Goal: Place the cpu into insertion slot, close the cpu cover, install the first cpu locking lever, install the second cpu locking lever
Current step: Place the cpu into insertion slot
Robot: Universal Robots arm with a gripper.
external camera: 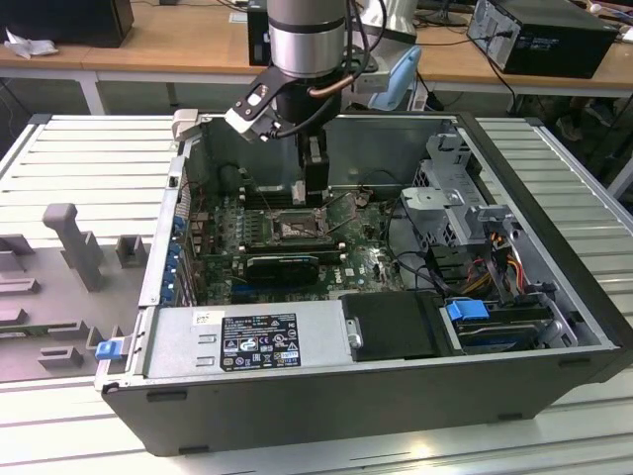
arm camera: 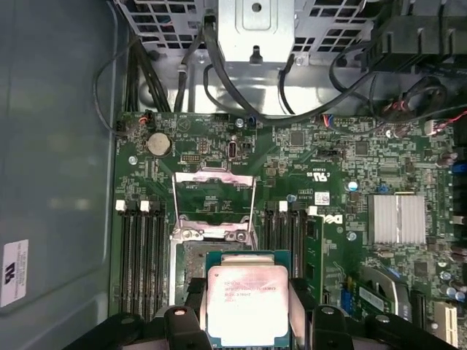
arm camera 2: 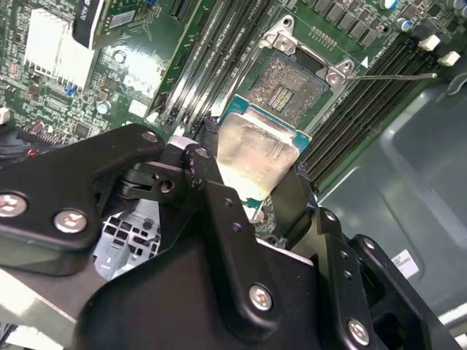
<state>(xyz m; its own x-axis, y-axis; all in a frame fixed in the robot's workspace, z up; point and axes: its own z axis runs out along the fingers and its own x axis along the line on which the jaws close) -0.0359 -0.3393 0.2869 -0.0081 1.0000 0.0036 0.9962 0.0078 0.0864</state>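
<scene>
The black two-fingered gripper is clamped on the small square silver-topped cpu by two opposite edges, its jaws no wider than the chip. The chip hangs over the square black metal-rimmed insertion slot — thin silvery cpu cover flipped open — about ten o'clock from the middle of the open dark grey computer case in the exterior view.

We count one square chip with a silver-grey metal top, one square black metal-rimmed socket, one thin silvery metal cover frame, one round silver coin battery, and, in the exterior view at six o'clock from the socket, one long black card.
</scene>
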